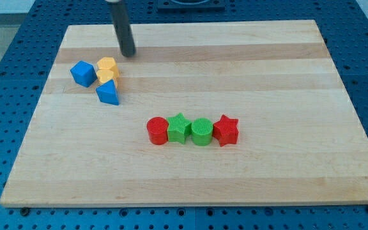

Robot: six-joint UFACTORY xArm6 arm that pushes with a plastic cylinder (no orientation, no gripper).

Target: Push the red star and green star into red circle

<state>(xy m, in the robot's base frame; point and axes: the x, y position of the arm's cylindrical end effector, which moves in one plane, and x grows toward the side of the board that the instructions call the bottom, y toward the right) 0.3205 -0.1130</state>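
A row of blocks lies below the board's middle: the red circle [157, 131] at the left, the green star [179, 128] touching it, a green circle [202, 131], then the red star [226, 130] at the right end. My tip [128, 53] rests on the board at the upper left, far from this row, just up and right of the yellow blocks.
At the upper left sit a blue cube [82, 73], a yellow block [107, 65] with a second yellow block [107, 76] below it, and a blue triangular block [107, 93]. The wooden board [286, 70] lies on a blue perforated table.
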